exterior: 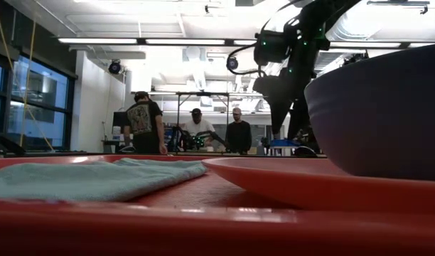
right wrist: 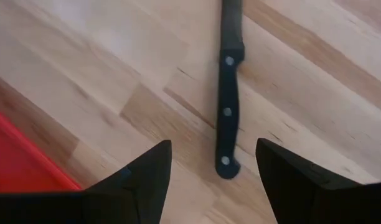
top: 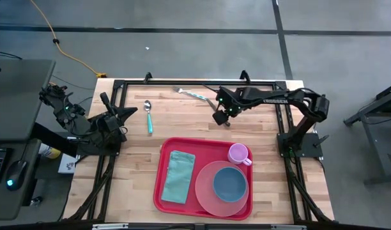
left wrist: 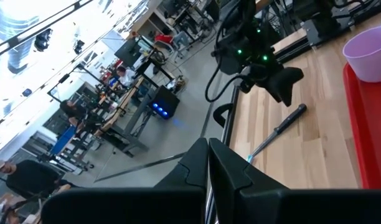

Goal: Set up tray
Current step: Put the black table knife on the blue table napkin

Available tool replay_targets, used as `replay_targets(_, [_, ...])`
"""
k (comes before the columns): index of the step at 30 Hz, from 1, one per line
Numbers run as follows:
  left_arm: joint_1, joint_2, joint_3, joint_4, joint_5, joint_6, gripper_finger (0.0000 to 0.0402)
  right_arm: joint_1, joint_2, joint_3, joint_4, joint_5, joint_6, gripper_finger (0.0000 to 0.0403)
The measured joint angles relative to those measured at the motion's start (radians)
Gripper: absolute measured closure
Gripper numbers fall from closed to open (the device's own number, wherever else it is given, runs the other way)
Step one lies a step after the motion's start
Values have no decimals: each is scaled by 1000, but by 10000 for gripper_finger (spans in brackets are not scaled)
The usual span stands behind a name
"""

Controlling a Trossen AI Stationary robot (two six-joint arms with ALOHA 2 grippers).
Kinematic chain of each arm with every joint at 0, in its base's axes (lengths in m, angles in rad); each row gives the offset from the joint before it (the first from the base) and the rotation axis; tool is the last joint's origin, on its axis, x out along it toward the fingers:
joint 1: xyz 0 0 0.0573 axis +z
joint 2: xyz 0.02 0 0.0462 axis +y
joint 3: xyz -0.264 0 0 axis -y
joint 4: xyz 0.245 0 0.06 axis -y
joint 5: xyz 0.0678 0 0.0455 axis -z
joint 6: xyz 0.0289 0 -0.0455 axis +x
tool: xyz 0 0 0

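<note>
**Right end effector half open above a knife, red tray nearby**

Seen from above, the left end effector waits at nine o'clock on the wooden surface, its fingers pressed together and holding nothing. Just right of it lies a teal-handled spoon. At twelve o'clock, near the far edge, rests a teal-handled fork.

Moving right, the right end effector hovers with its fingers about half open, empty, directly above a black-handled knife. In the wrist view the knife's long axis runs through the gap between the fingers, roughly square to the line joining them.

The tray lies at six o'clock from this end effector, near the front edge, carrying a folded teal cloth, a pink plate with a blue bowl, and a lilac cup. The right arm is clearly nearer the knife and would likely take it.
</note>
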Motion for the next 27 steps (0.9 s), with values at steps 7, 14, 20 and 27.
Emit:
replay_targets(7, [0, 0, 0, 0, 1, 0, 355, -12, 59, 0, 6, 8, -63, 189])
replay_targets(14, [0, 0, 0, 1, 2, -1, 355, -18, 100, 0, 8, -9, -113, 189])
replay_targets(20, [0, 0, 0, 1, 1, -1, 355, -19, 124, 1, 12, -6, -137, 189])
replay_targets(27, [0, 0, 0, 1, -5, -3, 355, -19, 132, 1, 16, 1, -149, 189])
